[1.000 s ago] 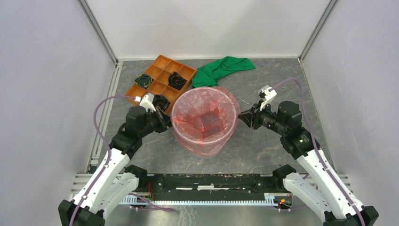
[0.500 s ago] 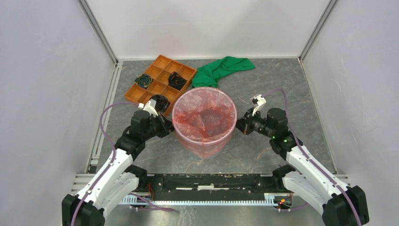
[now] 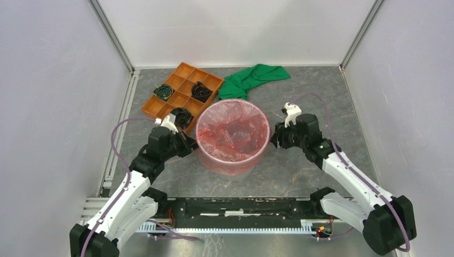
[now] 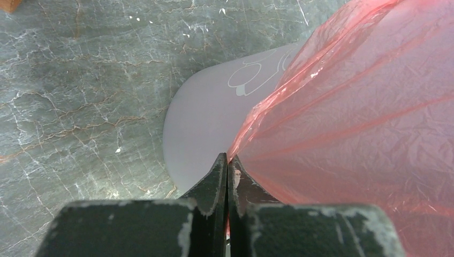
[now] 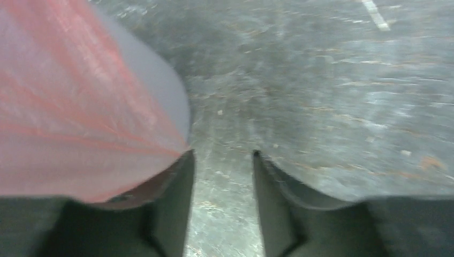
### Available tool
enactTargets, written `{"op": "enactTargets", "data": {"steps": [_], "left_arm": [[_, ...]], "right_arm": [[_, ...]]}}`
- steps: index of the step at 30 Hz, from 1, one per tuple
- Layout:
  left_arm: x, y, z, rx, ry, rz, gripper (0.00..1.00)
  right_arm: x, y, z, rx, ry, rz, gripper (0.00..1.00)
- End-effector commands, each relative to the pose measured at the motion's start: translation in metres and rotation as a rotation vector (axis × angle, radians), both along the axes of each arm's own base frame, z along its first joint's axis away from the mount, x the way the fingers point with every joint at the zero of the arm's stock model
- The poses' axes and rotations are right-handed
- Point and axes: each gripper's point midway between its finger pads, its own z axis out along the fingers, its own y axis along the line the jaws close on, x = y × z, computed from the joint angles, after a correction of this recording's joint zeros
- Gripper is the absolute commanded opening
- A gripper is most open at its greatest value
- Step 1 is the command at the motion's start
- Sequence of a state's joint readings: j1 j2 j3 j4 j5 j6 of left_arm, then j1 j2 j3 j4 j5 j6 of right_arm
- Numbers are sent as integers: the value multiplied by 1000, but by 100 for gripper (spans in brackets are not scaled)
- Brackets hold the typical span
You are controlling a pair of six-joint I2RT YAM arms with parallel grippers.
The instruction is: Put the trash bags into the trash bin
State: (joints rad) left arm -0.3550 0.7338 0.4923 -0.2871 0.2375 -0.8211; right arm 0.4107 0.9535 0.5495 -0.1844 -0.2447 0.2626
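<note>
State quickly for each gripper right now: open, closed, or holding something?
Left gripper: closed, pinching the edge of the red trash bag.
Right gripper: open, holding nothing; the bag lies beside one finger.

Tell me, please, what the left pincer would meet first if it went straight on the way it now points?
Probably the round greyish-white translucent plastic bin, its wall just beyond the left pincer, shut on the thin red-pink plastic bag.

Bright, even overhead light, soft shadows. Top view sharp. Left wrist view sharp, mild sheen on trash bag (image 4: 364, 107) at 3 o'clock. Right wrist view blurred throughout.
</note>
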Motion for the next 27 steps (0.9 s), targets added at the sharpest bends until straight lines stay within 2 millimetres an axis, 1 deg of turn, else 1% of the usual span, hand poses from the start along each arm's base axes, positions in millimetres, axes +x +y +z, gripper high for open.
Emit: {"op": "enactTargets", "data": {"steps": [1, 2, 3, 4, 5, 6, 7, 8, 9, 10, 11, 12, 13, 14, 15, 16, 17, 19, 20, 22, 24, 25, 27], "left_arm": [[4, 2, 15, 24, -66, -16, 2], [4, 2, 16, 27, -72, -17, 2], [5, 3, 16, 33, -76, -13, 2], [5, 4, 17, 38, -80, -14, 2], [5, 3, 18, 41, -84, -18, 2], [6, 3, 20, 45, -93, -22, 2], [7, 2, 22, 47, -98, -29, 2], [7, 2, 23, 52, -103, -32, 2], [7, 2, 24, 54, -109, -35, 2], [8, 3, 23, 56, -110, -34, 2], [8, 2, 24, 55, -113, -35, 2], [8, 2, 23, 56, -115, -37, 2], [9, 2, 23, 57, -114, -38, 2], [9, 2, 23, 59, -114, -40, 2], [9, 2, 23, 62, -114, -42, 2], [9, 1, 23, 62, -115, -44, 2], [9, 1, 24, 62, -116, -45, 2], [9, 2, 25, 62, -121, -43, 2], [8, 2, 26, 59, -120, -40, 2], [8, 3, 26, 50, -123, -32, 2], [7, 2, 27, 41, -130, -35, 2], [7, 1, 28, 39, -131, -36, 2], [6, 1, 30, 36, -130, -41, 2]], "right_arm": [[31, -51, 42, -278, -81, -178, 56], [37, -64, 57, -323, -110, -233, 62], [38, -73, 68, -368, -123, -259, 68], [41, -81, 87, -399, -153, -283, 72], [42, -85, 101, -420, -168, -291, 73], [45, -84, 125, -412, -205, -286, 75], [46, -79, 141, -396, -229, -261, 75], [48, -70, 162, -353, -269, -226, 76], [47, -53, 183, -287, -308, -163, 77], [47, -37, 199, -229, -342, -101, 76], [44, -17, 213, -164, -372, -16, 75], [42, 4, 222, -116, -392, 60, 75], [37, 30, 225, -79, -390, 151, 74], [32, 50, 227, -61, -386, 215, 74], [26, 72, 224, -62, -372, 277, 74], [21, 88, 219, -75, -357, 318, 73], [14, 108, 211, -90, -339, 367, 72], [3, 134, 192, -146, -311, 443, 69], [-2, 142, 183, -172, -293, 460, 64], [-4, 147, 160, -257, -253, 458, 49], [4, 144, 139, -360, -232, 408, 39], [10, 142, 131, -402, -226, 381, 35], [21, 145, 115, -454, -214, 343, 33]]}}
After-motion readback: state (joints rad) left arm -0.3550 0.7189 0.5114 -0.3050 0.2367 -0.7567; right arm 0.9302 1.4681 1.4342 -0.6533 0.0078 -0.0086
